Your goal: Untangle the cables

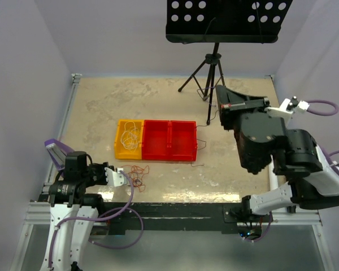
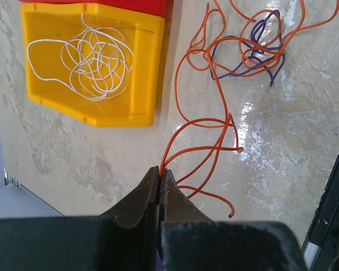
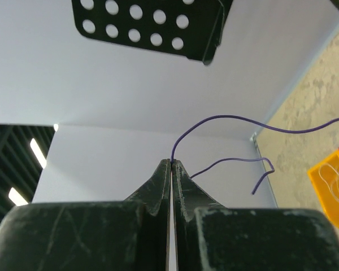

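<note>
The cables lie as a tangle of orange cable [image 2: 214, 130] and purple cable [image 2: 268, 62] on the table, in front of the yellow bin [image 1: 122, 151]. My left gripper [image 2: 160, 169] is low at the near left and is shut on an orange strand at the tangle's near end. My right gripper [image 3: 172, 162] is lifted high at the right and is shut on a thin purple cable [image 3: 226, 118], which arcs away towards the table. In the top view the left gripper [image 1: 122, 174] touches the tangle [image 1: 138, 175], and the right gripper [image 1: 220, 90] is far from it.
A white cable [image 2: 93, 62] lies coiled inside the yellow bin [image 2: 141, 107]. Two red bins [image 1: 169, 140] adjoin it on the right. A black tripod [image 1: 210, 76] with a perforated music-stand plate [image 1: 226, 20] stands at the back, close to the right gripper.
</note>
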{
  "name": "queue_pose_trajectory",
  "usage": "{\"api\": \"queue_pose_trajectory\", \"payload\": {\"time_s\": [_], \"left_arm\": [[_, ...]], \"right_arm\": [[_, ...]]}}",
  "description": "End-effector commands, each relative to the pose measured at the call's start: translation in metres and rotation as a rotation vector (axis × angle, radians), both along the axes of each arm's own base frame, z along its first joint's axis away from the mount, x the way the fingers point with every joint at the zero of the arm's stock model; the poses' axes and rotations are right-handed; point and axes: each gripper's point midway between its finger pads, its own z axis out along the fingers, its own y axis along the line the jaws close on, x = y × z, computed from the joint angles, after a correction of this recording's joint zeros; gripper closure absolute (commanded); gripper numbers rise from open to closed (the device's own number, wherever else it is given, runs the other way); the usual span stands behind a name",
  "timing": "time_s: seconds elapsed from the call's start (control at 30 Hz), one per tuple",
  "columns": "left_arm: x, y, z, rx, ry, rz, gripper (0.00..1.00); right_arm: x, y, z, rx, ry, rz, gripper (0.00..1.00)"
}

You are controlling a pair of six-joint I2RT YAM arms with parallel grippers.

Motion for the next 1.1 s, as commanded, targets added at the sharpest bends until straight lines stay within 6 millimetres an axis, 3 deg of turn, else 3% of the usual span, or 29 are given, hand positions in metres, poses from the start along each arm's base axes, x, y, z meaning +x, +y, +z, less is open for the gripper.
{"api": "queue_pose_trajectory", "payload": {"time_s": [0.0, 0.23, 0.27, 0.33, 0.4, 0.63, 0.83, 1.07], "left_arm": [[0.001, -0.006, 0.009, -0.030, -0.023, -0.021, 1.00], [0.000, -0.011, 0.017, -0.051, -0.038, -0.039, 1.00], [0.001, -0.012, 0.018, -0.054, -0.040, -0.040, 1.00], [0.001, -0.013, 0.019, -0.057, -0.047, -0.043, 1.00], [0.001, -0.012, 0.020, -0.057, -0.050, -0.038, 1.00], [0.001, -0.009, 0.018, -0.042, -0.051, -0.027, 1.00], [0.001, -0.008, 0.014, -0.034, -0.051, -0.025, 1.00], [0.002, -0.008, 0.010, -0.034, -0.051, -0.027, 1.00]], "right_arm": [[-0.014, -0.064, 0.004, 0.029, -0.035, -0.183, 1.00], [-0.022, -0.067, 0.001, -0.060, 0.030, -0.009, 1.00], [-0.019, -0.070, 0.011, -0.048, 0.000, 0.007, 1.00], [-0.018, -0.066, 0.034, -0.104, -0.224, 0.047, 1.00], [-0.023, -0.069, 0.045, -0.048, -0.345, 0.043, 1.00], [-0.019, -0.013, 0.068, -0.245, -0.399, 0.037, 1.00], [-0.009, 0.009, 0.083, -0.317, -0.488, 0.013, 1.00], [0.001, 0.044, 0.085, -0.406, -0.569, 0.042, 1.00]]}}
